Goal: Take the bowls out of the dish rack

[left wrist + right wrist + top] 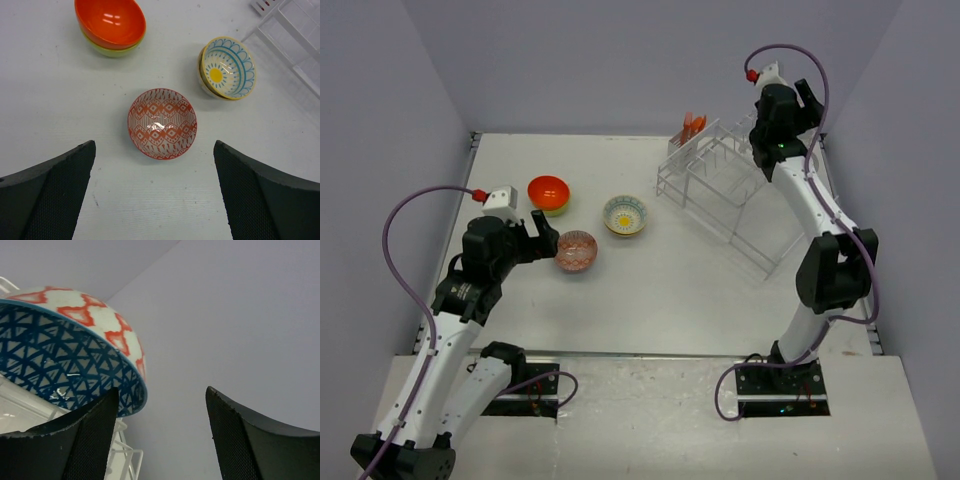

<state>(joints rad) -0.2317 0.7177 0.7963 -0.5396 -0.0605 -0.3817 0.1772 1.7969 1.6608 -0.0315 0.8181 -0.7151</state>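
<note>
My left end effector (154, 150) is spread wide and holds nothing; it hangs above the pink-red patterned bowl (162, 123), which stands upright on the counter (650, 300) toward the left edge, its rim clear of both fingers. Toward the far left corner, the plain orange-red bowl (111, 22) sits nested in the lime green bowl (112, 50). Toward the middle of the far edge, the yellow-centred bowl (227, 66) rests tilted in another bowl whose pattern I cannot tell. My right end effector (161, 390) is also spread wide, at the dish rack (720, 190) in the far right corner. The dark blue patterned bowl (65, 365) stands tilted on the rack wires, its rim reaching into the gap beside one finger, not clamped. Orange utensils (693, 123) stand at the rack's far corner.
</note>
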